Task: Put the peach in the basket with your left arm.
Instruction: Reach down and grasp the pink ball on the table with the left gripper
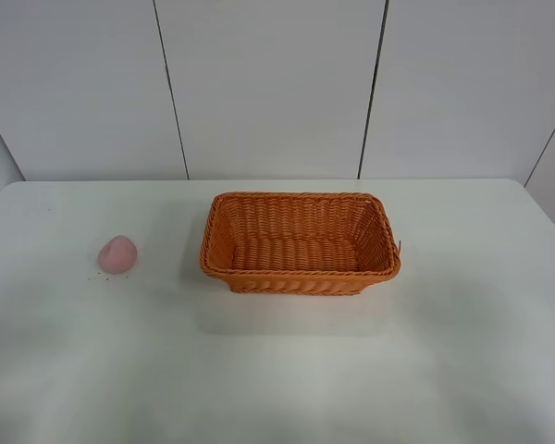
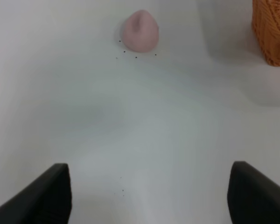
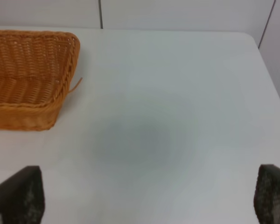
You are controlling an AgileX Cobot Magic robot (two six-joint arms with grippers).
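The left end effector [image 2: 149, 189] is held above the desk [image 1: 277, 370] with its jaws spread wide, the peach [image 1: 117, 254] lying well ahead of it, untouched. The right end effector [image 3: 147, 196] is likewise spread, near one end of the basket [image 1: 296, 277]. One peach and one basket are counted (the peach is seen on the desk, left of the basket, well apart).

No text, label, brand mark or number can be read on the basket [image 1: 301, 280], the peach [image 1: 117, 254], the table [image 1: 277, 370] or the wall panels [image 1: 268, 83].
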